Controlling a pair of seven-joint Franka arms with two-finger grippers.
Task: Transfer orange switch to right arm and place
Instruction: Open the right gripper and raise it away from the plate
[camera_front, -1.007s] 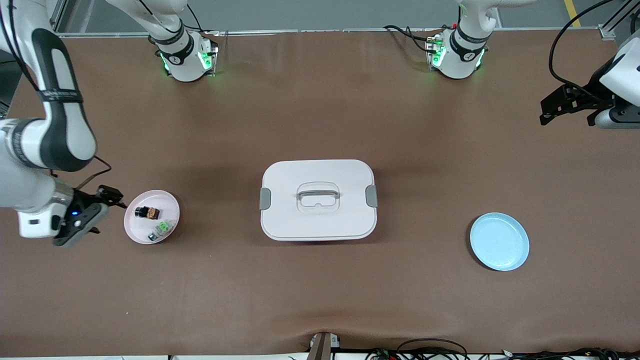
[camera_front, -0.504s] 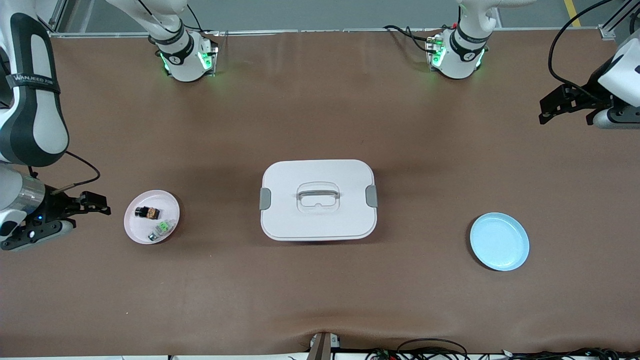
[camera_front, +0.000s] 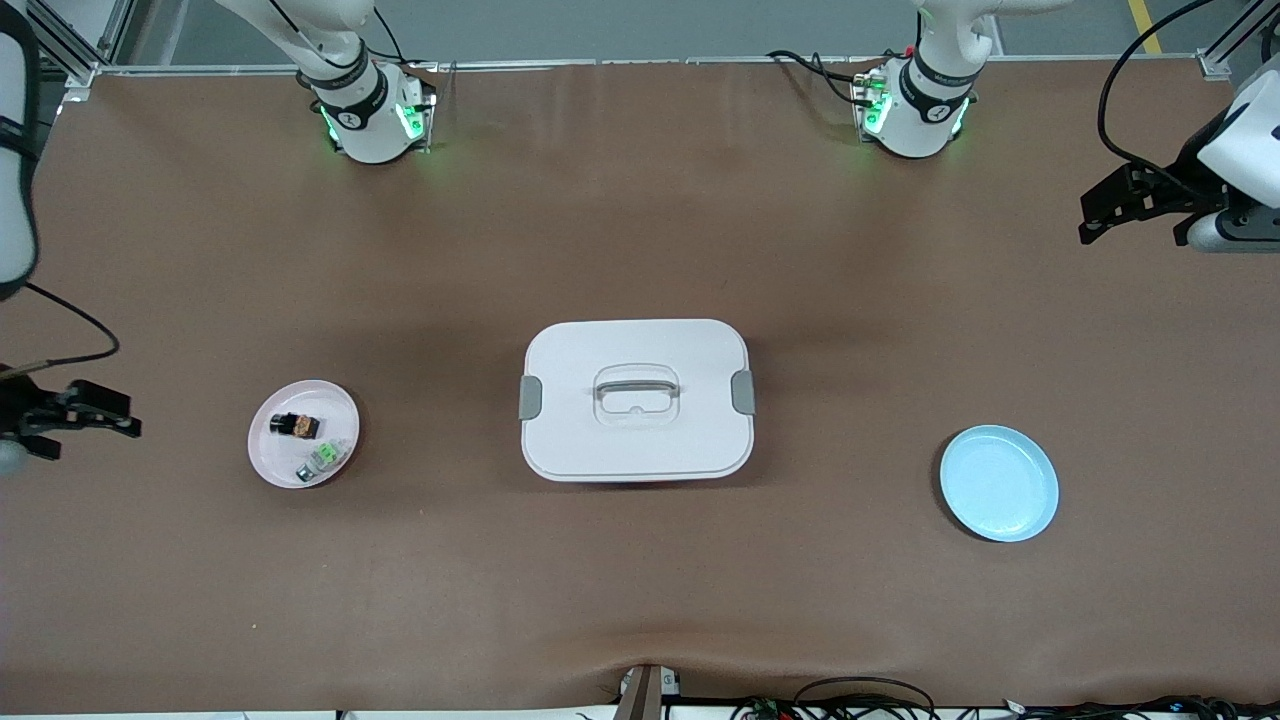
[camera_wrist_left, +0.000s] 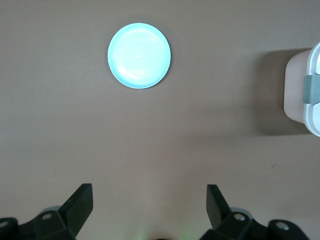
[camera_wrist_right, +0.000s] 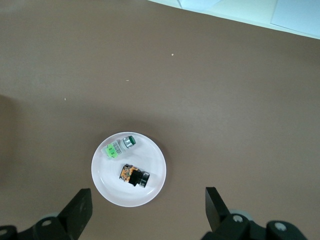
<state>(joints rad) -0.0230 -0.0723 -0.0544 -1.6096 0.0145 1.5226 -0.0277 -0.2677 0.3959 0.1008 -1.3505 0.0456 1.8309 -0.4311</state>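
Note:
The orange switch (camera_front: 296, 425) lies on its side in a small pink plate (camera_front: 275, 462) toward the right arm's end of the table. In the right wrist view the switch (camera_wrist_right: 134, 176) shows black with an orange middle on that plate (camera_wrist_right: 107, 184). My right gripper (camera_front: 115, 413) is open and empty over bare table beside the plate, at the table's end; its open jaws show in the right wrist view (camera_wrist_right: 148, 210). My left gripper (camera_front: 1095, 215) is open and empty, and waits high over the left arm's end of the table (camera_wrist_left: 148, 205).
A small clear-and-silver part with a green centre (camera_front: 322, 458) lies in the same pink plate (camera_wrist_right: 119, 147). A white lidded box (camera_front: 636, 398) stands mid-table. A light blue plate (camera_front: 999, 483) lies toward the left arm's end and shows in the left wrist view (camera_wrist_left: 139, 55).
My right gripper has drawn away from the pink plate toward the right arm's end of the table. The switch has stayed in the plate. The left arm has barely moved.

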